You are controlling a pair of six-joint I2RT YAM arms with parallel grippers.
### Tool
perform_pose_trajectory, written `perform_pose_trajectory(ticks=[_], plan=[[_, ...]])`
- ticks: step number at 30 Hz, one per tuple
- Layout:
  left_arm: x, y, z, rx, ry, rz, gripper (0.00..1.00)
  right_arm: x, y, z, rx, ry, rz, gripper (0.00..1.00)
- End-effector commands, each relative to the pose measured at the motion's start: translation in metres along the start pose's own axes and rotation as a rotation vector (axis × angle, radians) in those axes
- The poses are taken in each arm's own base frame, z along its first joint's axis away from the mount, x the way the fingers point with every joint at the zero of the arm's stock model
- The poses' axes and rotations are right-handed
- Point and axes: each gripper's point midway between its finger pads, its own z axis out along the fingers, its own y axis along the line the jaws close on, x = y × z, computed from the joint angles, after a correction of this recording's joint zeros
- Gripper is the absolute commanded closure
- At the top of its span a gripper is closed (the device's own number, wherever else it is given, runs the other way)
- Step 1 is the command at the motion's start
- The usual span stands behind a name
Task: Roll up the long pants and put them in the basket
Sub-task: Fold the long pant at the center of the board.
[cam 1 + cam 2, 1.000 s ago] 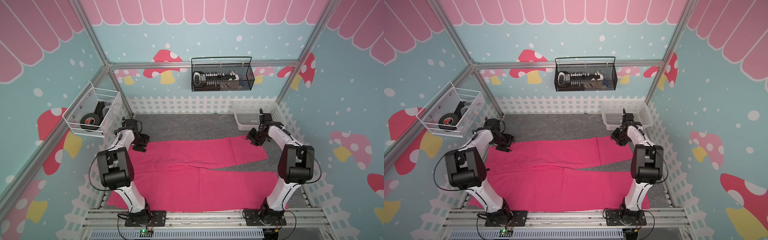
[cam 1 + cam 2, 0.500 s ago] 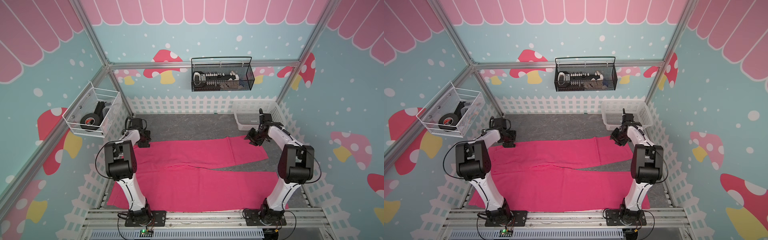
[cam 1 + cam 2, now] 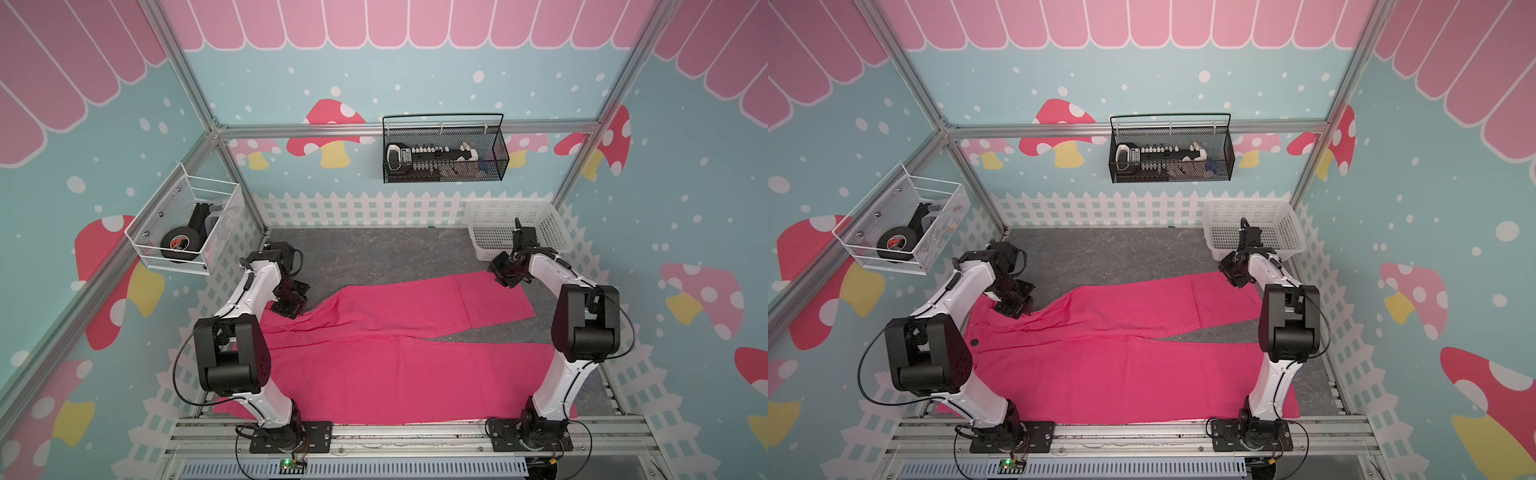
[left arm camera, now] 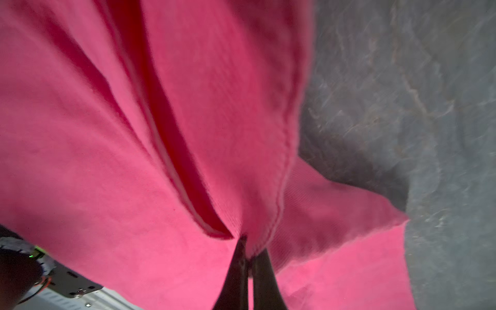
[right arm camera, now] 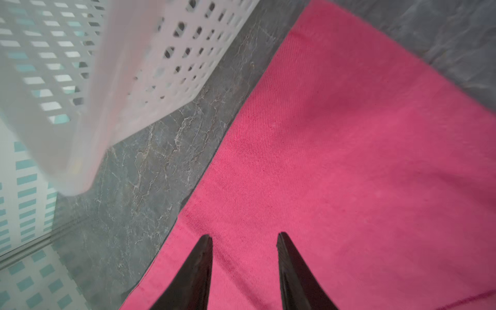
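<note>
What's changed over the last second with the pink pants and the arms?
The left gripper, pinching the far left corner of the hot-pink cloth long pants, has pulled it inward and nearer the robot's base, slanting that edge. The right gripper stays open over the far leg's end; the white plastic basket is unmoved.

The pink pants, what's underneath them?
The long pants lie on the grey tabletop, which shows beyond them and in the gap between the legs. Anything else beneath the cloth is covered.
</note>
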Motion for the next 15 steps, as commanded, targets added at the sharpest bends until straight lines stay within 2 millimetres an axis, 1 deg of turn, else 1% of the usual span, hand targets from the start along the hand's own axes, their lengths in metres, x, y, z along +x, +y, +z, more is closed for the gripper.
perform_pose_trajectory(ticks=[1, 3, 7, 9, 12, 15], plan=[[0.005, 0.027, 0.004, -0.082, 0.032, -0.042, 0.37, 0.001, -0.004, 0.000, 0.024, 0.012, 0.016, 0.57], [0.006, 0.031, 0.002, -0.094, 0.042, -0.061, 0.37, 0.001, -0.005, 0.002, 0.028, 0.017, 0.020, 0.57], [0.007, 0.025, -0.009, -0.091, 0.043, -0.051, 0.37, 0.002, -0.007, 0.004, 0.037, 0.018, 0.028, 0.58], [0.006, 0.024, -0.010, -0.110, 0.050, -0.037, 0.37, 0.003, -0.008, 0.006, 0.040, 0.023, 0.034, 0.58], [0.011, 0.032, 0.001, -0.163, 0.092, -0.037, 0.37, 0.004, -0.009, 0.008, 0.044, 0.027, 0.036, 0.58], [0.023, 0.049, 0.016, -0.229, 0.163, -0.075, 0.38, 0.003, -0.008, 0.007, 0.046, 0.023, 0.036, 0.58]])
